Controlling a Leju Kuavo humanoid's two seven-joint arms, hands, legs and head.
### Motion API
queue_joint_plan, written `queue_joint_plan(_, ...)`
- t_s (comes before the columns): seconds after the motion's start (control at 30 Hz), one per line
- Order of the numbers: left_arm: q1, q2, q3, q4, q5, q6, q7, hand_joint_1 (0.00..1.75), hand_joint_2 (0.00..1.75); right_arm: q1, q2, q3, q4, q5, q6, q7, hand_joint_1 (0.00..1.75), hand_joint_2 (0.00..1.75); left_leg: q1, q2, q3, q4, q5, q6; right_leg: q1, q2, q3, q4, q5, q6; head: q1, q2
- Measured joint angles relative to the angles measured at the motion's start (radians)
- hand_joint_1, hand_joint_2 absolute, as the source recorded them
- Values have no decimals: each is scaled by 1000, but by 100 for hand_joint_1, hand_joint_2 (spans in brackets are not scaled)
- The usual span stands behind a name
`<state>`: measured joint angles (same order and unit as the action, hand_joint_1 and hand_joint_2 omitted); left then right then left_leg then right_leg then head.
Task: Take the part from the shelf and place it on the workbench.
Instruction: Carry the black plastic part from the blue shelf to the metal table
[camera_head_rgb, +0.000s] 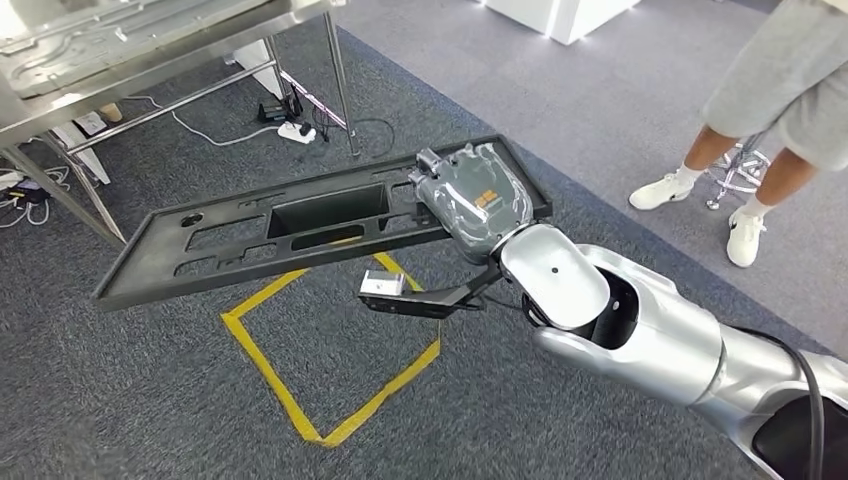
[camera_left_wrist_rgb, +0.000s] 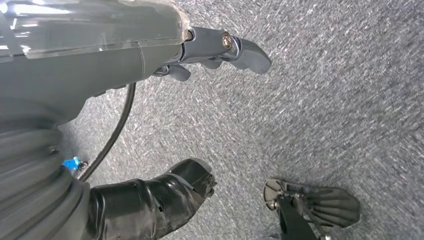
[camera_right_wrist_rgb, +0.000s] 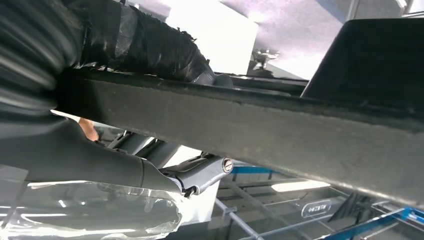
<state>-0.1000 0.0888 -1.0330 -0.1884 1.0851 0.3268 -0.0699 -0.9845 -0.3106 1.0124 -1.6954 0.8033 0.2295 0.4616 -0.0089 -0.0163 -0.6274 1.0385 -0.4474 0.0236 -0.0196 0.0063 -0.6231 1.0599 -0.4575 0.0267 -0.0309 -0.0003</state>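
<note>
One long black part (camera_head_rgb: 300, 235), a flat moulded panel with a deep rectangular well and several slots, hangs level in the air, gripped at one end by the robot's right hand (camera_head_rgb: 470, 198). The right wrist view shows the thumb over one face of the panel's edge and fingers curled beneath it. The far end reaches toward a metal workbench (camera_head_rgb: 150, 55), whose legs stand just beyond it; a yellow taped square (camera_head_rgb: 330, 350) lies on the carpet below the part. The left hand (camera_left_wrist_rgb: 220, 47) hangs over the carpet, holding nothing, fingers loosely apart. A person's legs stand well away from the workbench. Carrying well probably means keeping the panel level and lifting its free end above the workbench edge.
</note>
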Motion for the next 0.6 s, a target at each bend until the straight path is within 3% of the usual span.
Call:
queue_joint_plan(0.07,1,0,0,0,-3,2,3,0,175,0,0,0,0,-1,0,0,175,175,2,0,-4,3,-1,-8,2,0,0,-3,4,-13,0,0)
queue_joint_plan(0.13,1,-1,0,0,-7,5,6,0,175,-2,0,0,0,-1,0,0,175,175,6,3,-18,36,-25,-18,0,-1,3,-10,8,-24,-2,0)
queue_joint_plan(0.23,0,-2,-1,0,-9,9,11,0,175,-4,1,0,0,-1,1,0,175,175,11,9,-97,205,-107,-32,0,-2,4,-12,10,-31,-6,0)
queue_joint_plan(0.3,2,-2,-2,0,-10,10,13,0,175,-2,1,0,0,-1,2,0,175,175,12,10,-136,275,-119,-33,1,-3,3,-12,9,-32,-6,0)
queue_joint_plan(0.33,3,-2,-2,0,-11,10,13,0,175,-2,1,0,0,-1,2,0,175,175,12,10,-128,256,-97,-30,2,-3,4,-12,8,-32,-6,0)
queue_joint_plan(0.43,3,-2,-2,0,-15,13,11,0,175,-4,1,0,0,-1,2,0,175,175,6,10,-32,58,-6,-16,3,-2,9,-14,6,-28,-6,0)
queue_joint_plan(0.5,1,-1,-3,0,-16,16,8,0,175,-5,1,0,0,-1,2,0,175,175,-2,10,0,-8,5,-7,2,-3,9,-18,7,-20,-6,0)
queue_joint_plan(0.6,0,0,-5,0,-17,18,7,0,175,-4,1,0,-1,-1,2,0,175,175,-4,10,11,-26,10,7,0,-2,9,-19,4,-4,-5,0)
